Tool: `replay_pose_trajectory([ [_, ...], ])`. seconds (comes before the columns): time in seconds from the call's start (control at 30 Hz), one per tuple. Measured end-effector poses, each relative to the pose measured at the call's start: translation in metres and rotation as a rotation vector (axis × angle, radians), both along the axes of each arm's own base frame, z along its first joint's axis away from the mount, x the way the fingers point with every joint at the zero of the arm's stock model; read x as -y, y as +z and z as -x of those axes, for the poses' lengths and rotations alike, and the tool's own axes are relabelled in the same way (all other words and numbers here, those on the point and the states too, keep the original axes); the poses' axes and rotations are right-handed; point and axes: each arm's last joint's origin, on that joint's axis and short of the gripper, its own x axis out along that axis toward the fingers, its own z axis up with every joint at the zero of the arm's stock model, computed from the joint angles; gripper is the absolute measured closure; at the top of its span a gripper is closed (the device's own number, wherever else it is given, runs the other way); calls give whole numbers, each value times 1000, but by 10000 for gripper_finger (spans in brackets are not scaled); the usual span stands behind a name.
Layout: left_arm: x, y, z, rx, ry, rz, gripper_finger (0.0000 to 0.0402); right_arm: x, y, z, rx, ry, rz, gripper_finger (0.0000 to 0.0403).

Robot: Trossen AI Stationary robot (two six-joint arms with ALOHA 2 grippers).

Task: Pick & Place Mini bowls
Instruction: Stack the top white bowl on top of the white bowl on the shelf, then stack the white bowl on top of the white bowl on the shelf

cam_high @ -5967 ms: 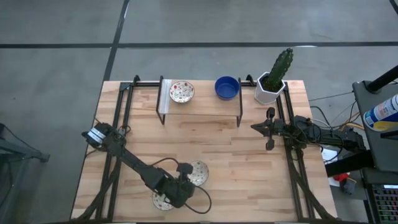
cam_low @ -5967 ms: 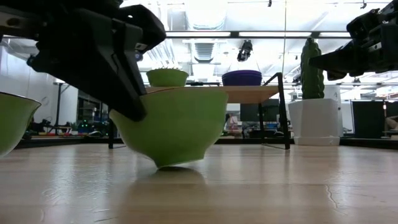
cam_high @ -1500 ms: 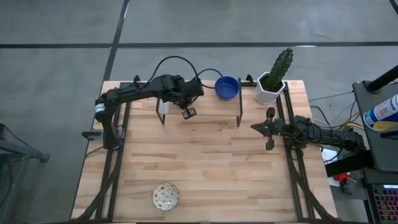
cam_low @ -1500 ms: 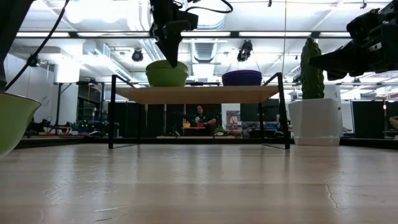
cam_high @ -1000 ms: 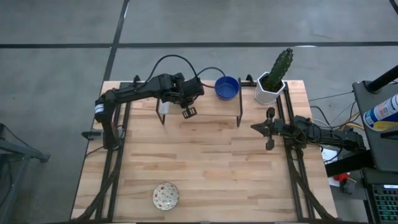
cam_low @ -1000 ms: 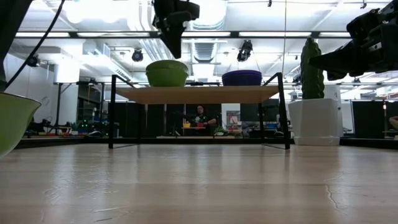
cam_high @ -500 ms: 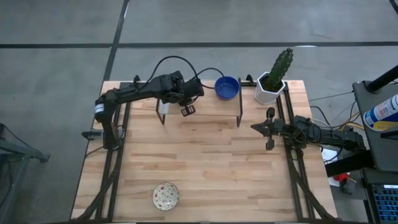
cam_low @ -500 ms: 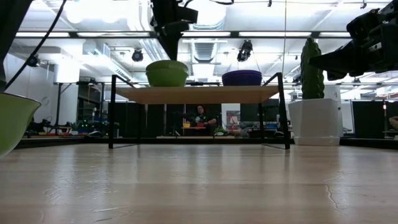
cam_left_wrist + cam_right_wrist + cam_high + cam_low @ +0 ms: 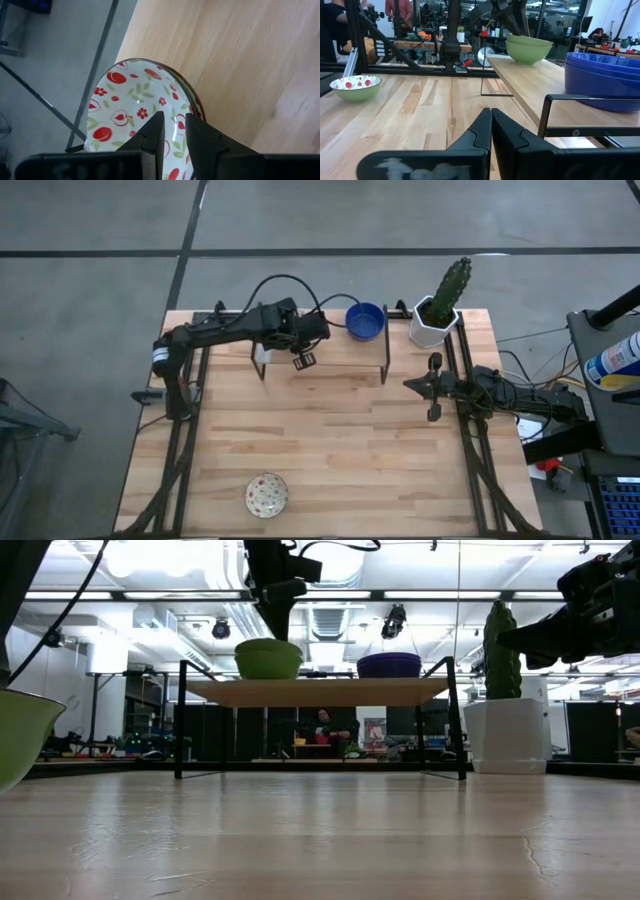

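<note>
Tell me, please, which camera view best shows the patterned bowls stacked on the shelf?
The left wrist view: the patterned bowls are in plain view, cherry pattern visible. The high view hides them under the left gripper. The low and right wrist views show only green sides.

Right gripper fingers closed together, blue bowls stacked on shelf, green-sided bowls beyond, speckled bowl on table.

Counting what's out: two stacks of mini bowls on the shelf, the patterned stack at its left end and the blue stack at its right, exact numbers hard to tell. One lone patterned bowl near the worktop's front. One cactus pot. Two robot arms.
</note>
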Motion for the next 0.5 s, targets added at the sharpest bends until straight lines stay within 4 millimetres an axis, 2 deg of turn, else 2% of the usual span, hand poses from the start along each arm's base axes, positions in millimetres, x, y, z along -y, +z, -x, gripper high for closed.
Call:
replay_pose_trajectory([
  [0.27,0,1,0,-5,-9,-3,328,0,0,0,0,0,0,394],
  [0.5,5,20,8,33,-1,-27,328,0,0,0,0,0,2,394],
])
